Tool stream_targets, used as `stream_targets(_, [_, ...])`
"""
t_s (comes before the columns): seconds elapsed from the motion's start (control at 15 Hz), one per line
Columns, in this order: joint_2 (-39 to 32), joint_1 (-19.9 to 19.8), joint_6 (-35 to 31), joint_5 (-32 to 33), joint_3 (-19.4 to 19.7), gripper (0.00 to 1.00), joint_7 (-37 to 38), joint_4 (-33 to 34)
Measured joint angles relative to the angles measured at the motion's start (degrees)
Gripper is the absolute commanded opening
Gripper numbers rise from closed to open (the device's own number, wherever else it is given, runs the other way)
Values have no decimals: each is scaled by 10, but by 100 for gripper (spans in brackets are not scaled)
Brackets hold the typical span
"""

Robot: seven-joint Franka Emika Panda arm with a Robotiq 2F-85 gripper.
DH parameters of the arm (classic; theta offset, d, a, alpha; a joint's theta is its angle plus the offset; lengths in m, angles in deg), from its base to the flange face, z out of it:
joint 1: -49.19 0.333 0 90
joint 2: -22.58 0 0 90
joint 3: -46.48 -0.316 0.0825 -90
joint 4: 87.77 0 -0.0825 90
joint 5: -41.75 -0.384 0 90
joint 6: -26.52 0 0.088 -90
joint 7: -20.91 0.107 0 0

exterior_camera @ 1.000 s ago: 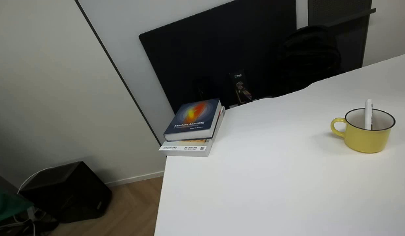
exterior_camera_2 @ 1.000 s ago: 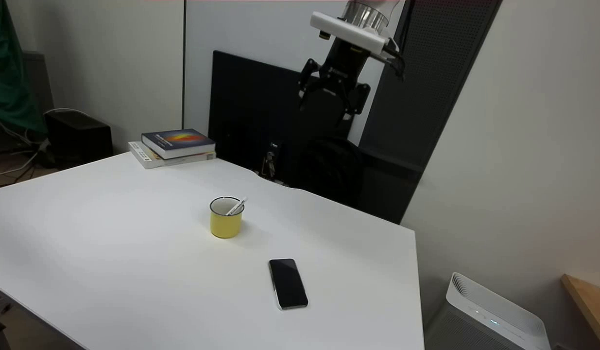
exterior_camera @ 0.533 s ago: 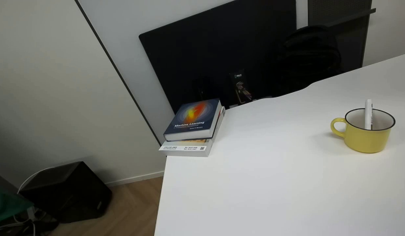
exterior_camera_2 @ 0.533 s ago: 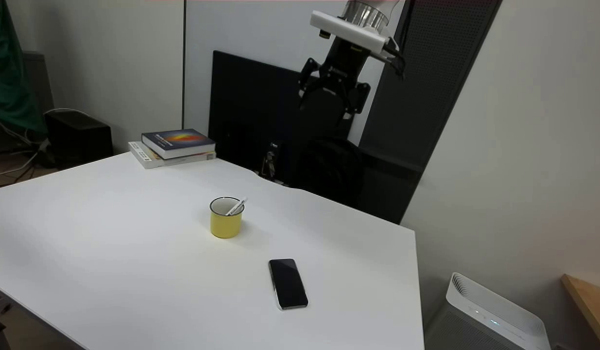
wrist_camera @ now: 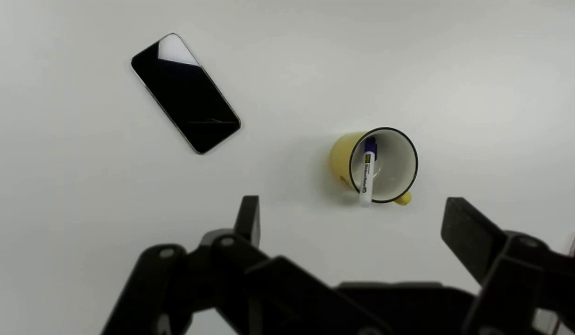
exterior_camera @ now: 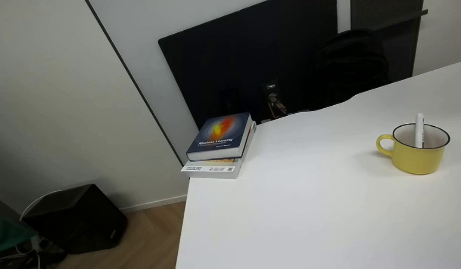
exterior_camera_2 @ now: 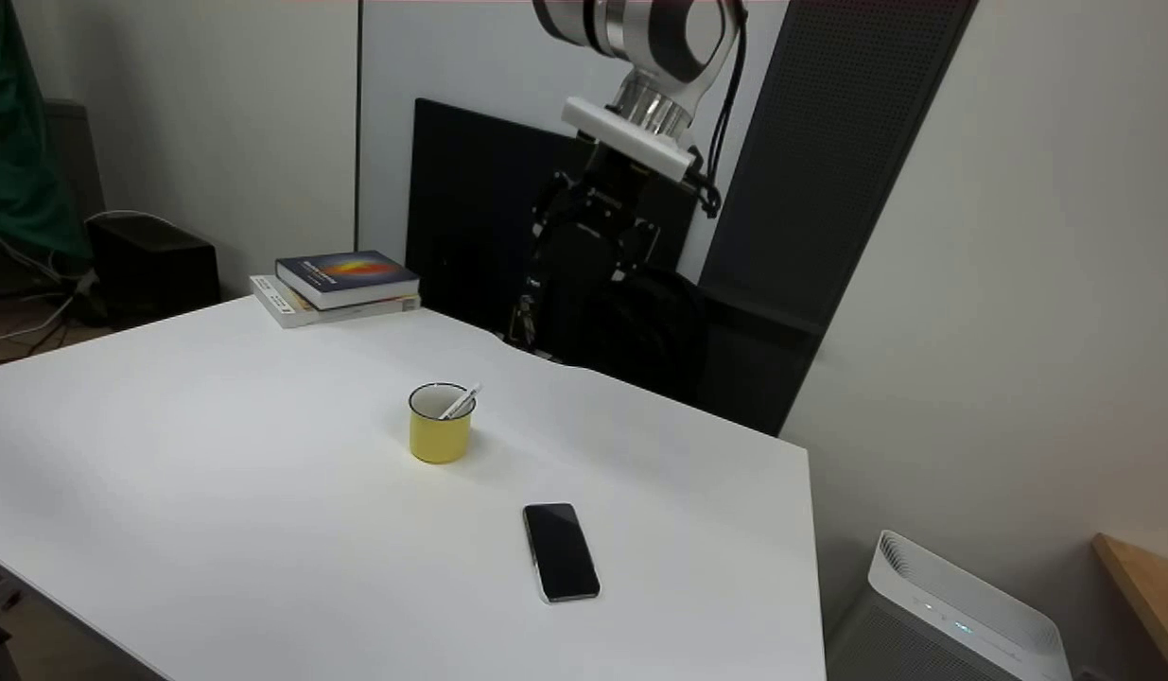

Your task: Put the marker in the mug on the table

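The yellow mug with a dark rim (exterior_camera: pixel 417 160) stands upright on the white table (exterior_camera: pixel 290 216); it also shows in an exterior view (exterior_camera_2: pixel 439 441) and in the wrist view (wrist_camera: pixel 341 158). The white marker (exterior_camera: pixel 419 130) leans inside the mug, its white end sticking out over the rim. It also shows in an exterior view (exterior_camera_2: pixel 461 403). In the wrist view the marker (wrist_camera: pixel 367 177) has its purple cap down in the mug. My gripper (exterior_camera_2: pixel 576 270) is high above the table, behind the mug in that view. In the wrist view the gripper (wrist_camera: pixel 357 223) is open and empty, its fingers wide apart.
A black phone (exterior_camera_2: pixel 561 551) lies flat on the table, also seen in the wrist view (wrist_camera: pixel 187 97). A stack of books (exterior_camera: pixel 219 138) sits at a table corner. A white appliance (exterior_camera_2: pixel 962 605) stands on the floor beside the table. A dark panel (exterior_camera: pixel 249 56) stands behind the table.
In an exterior view, the arm and open gripper have moved down and a little to the left within the last half second. The mug, marker, phone and books have not moved.
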Motion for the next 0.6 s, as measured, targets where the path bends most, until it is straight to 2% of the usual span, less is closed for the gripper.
stream_targets(0.6, [-72,34,-80,1,-42,100,-25,-20])
